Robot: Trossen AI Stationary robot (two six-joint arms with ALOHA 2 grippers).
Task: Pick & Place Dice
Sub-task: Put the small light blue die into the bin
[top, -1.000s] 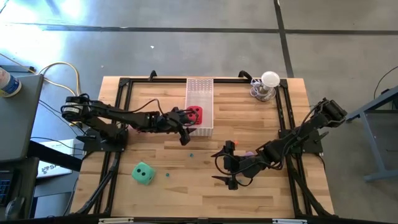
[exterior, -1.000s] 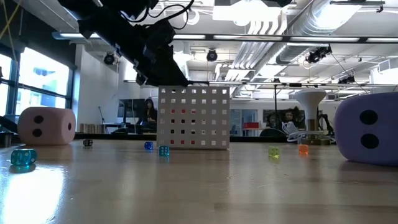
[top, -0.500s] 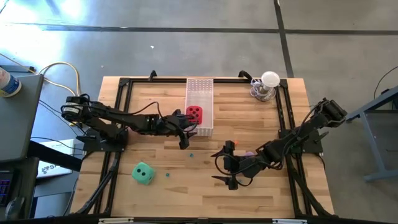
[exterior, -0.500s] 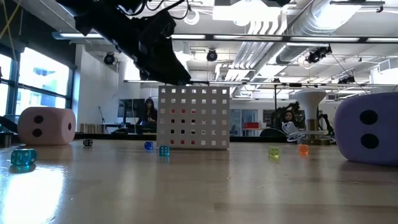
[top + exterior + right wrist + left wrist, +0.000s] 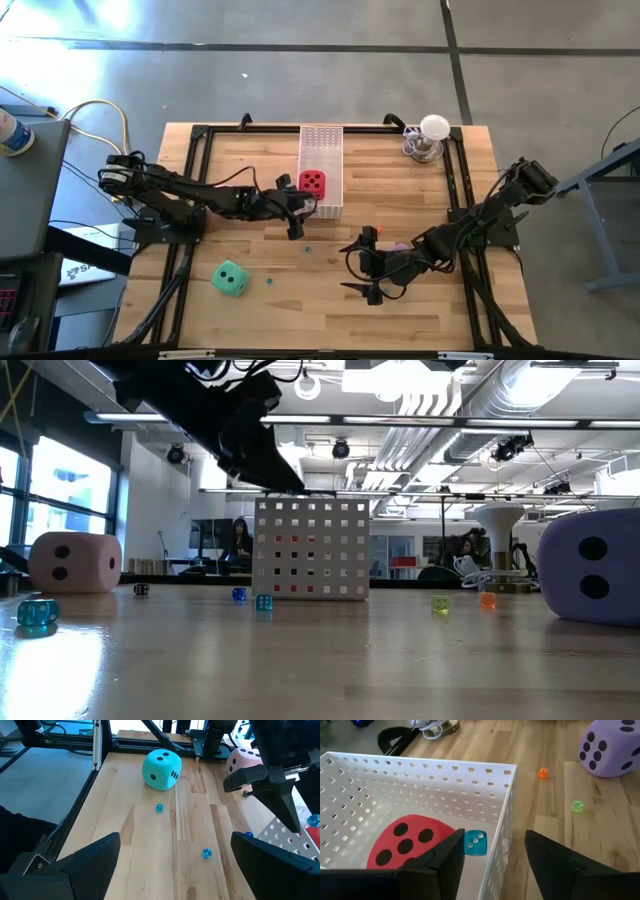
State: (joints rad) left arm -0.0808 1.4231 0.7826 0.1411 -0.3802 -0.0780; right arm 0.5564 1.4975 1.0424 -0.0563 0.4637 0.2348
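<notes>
The red die (image 5: 313, 182) lies in the white perforated tray (image 5: 322, 140); the left wrist view shows the red die (image 5: 407, 845) beside a small blue die (image 5: 475, 842) stuck to my left gripper's fingertip. My left gripper (image 5: 296, 212) is open at the tray's near-left corner, one finger (image 5: 445, 862) over the tray's inside, the other (image 5: 555, 862) outside its wall. The green die (image 5: 230, 279) sits on the table near the front left. The purple die (image 5: 610, 745) rests beside my right arm. The pink die (image 5: 245, 760) stands below my left arm. My right gripper (image 5: 352, 267) is open, high over the table's front centre.
Small translucent dice are scattered on the wood: blue ones (image 5: 159, 808) (image 5: 206, 853), an orange one (image 5: 543, 772), a green one (image 5: 577, 806). A white round-topped object on a wire stand (image 5: 432, 135) sits at the far right corner. Black frame rails (image 5: 190, 180) line both sides.
My left gripper has drawn back from over the tray toward the table's left edge by a little, and the red die now shows whole in the tray. The right arm has kept still.
</notes>
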